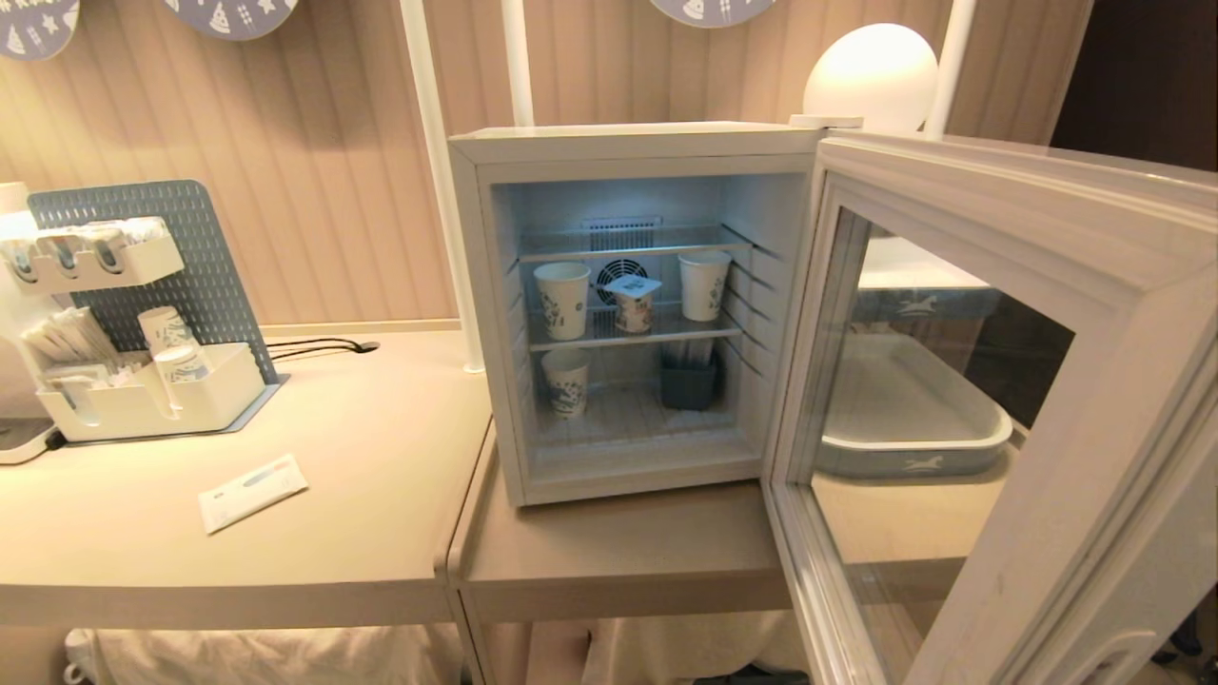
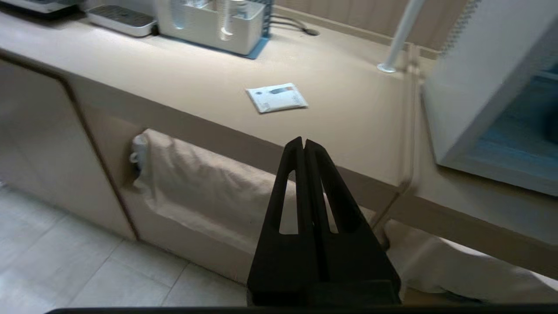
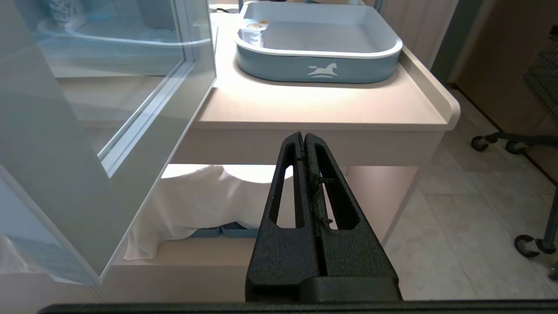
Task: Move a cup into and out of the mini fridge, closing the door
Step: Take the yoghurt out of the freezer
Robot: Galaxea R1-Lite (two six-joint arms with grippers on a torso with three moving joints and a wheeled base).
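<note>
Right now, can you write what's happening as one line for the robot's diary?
small white foil-lidded cup: middle shelf of white mini fridge | glass-windowed door: open | left gripper: shut, empty | right gripper: shut, empty

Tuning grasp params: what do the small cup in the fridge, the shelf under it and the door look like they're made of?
Cup: seems thin white plastic with printed sides; flat square lid looks like foil, its corners overhanging.
Shelf: thin parallel rods, likely coated metal wire.
Door: clear pane, probably glass, since the tray behind shows through it; frame looks like smooth moulded plastic.
</note>
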